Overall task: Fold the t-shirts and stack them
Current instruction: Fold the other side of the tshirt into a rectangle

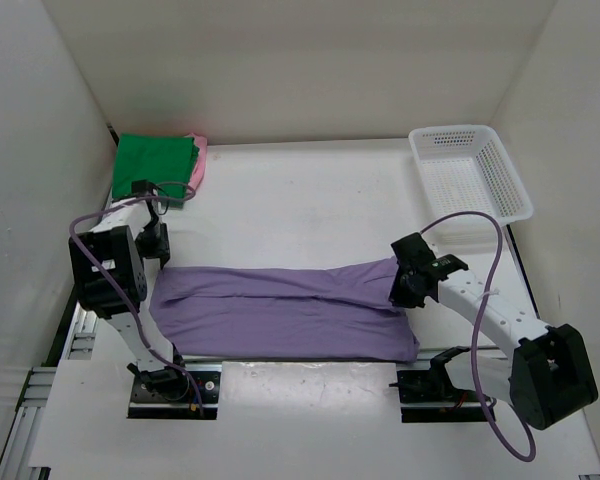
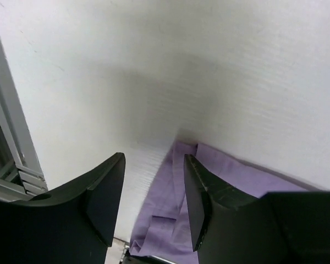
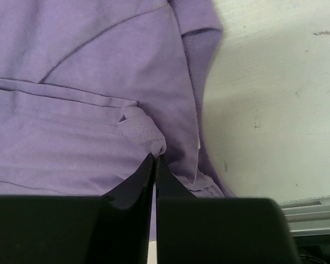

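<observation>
The purple shirt (image 1: 280,310) lies as a long band across the 6 o'clock side of the desk (image 1: 310,200), and the green shirt (image 1: 155,160) sits folded on the pink shirt (image 1: 201,160) at 11 o'clock, so folding shirt 3 looks to be the step in hand. The right gripper (image 3: 155,157) is clenched on a pucker of cloth at the band's 3 o'clock end, while the left gripper (image 2: 154,159) hangs released and empty over its 9 o'clock end. Next, the left gripper probably needs to drop and pinch that end.
</observation>
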